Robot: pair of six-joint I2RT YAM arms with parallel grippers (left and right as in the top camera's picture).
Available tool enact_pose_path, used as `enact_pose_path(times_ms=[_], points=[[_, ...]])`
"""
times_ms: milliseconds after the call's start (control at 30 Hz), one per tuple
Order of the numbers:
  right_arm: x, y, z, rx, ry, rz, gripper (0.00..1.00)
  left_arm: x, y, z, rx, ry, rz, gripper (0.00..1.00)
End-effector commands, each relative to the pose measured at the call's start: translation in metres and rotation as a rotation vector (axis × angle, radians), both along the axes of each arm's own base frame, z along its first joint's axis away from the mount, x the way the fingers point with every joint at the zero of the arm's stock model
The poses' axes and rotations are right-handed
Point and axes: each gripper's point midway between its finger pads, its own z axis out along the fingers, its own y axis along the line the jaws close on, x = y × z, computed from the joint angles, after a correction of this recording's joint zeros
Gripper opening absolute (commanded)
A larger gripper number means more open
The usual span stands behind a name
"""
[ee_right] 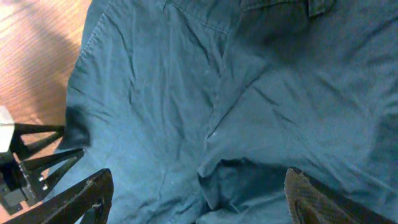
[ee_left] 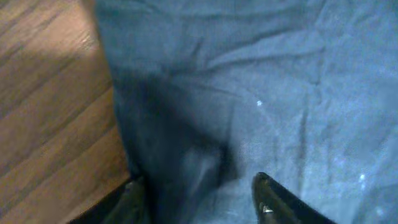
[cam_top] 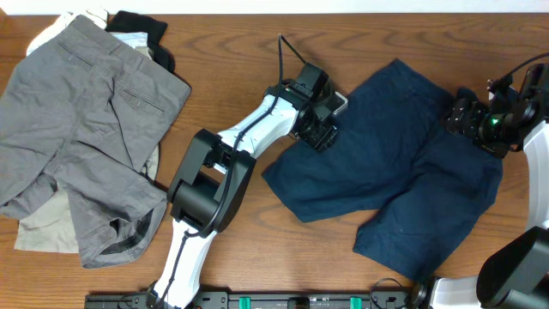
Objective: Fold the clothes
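The clothes, dark navy shorts (cam_top: pixel 403 163), lie spread flat on the wooden table (cam_top: pixel 257 51) right of centre, legs toward the front. My left gripper (cam_top: pixel 322 137) is down at their left edge. In the left wrist view its jaws (ee_left: pixel 199 190) stand apart astride that edge, one finger over the wood and one on the cloth (ee_left: pixel 280 93), with a raised ridge of fabric between them. My right gripper (cam_top: pixel 459 120) hovers over the upper right of the shorts. In its wrist view the right gripper (ee_right: pixel 199 186) is wide open over a small fold of the shorts (ee_right: pixel 186 81).
Grey shorts (cam_top: pixel 77 129) lie on a pile at the left with beige (cam_top: pixel 43 227), black (cam_top: pixel 141 26) and white (cam_top: pixel 51 30) garments. The left arm (cam_top: pixel 206 184) stretches across the table's middle; its gripper (ee_right: pixel 31 162) shows at the left of the right wrist view.
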Motion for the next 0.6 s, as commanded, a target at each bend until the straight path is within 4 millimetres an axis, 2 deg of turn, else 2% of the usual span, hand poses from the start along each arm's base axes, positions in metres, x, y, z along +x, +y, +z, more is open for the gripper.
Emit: enact_pose_path(times_ms=[0,67,100,200,267,400,567], points=[[0.001,0.005,0.002,0.0,-0.014,0.029,0.86,-0.007,-0.003,-0.008,0.01,0.019,-0.026,0.39],[0.002,0.005,0.002,-0.001,-0.015,0.029,0.86,-0.009,-0.006,-0.008,0.011,0.021,-0.033,0.22],[0.002,0.005,0.002,-0.001,-0.016,0.029,0.86,-0.01,-0.007,-0.008,0.011,0.021,-0.034,0.07],[0.002,0.004,0.002,-0.003,-0.016,0.028,0.86,-0.003,-0.005,0.0,0.003,0.022,0.023,0.06],[0.002,0.004,0.002,-0.005,-0.016,0.027,0.86,0.012,0.006,0.01,0.016,0.001,0.108,0.06],[0.002,0.004,0.002,-0.004,-0.016,0.028,0.82,0.045,0.04,0.045,0.022,-0.067,0.274,0.06],[0.003,0.005,0.002,-0.004,-0.017,0.03,0.83,0.067,0.093,0.097,-0.006,-0.109,0.436,0.06]])
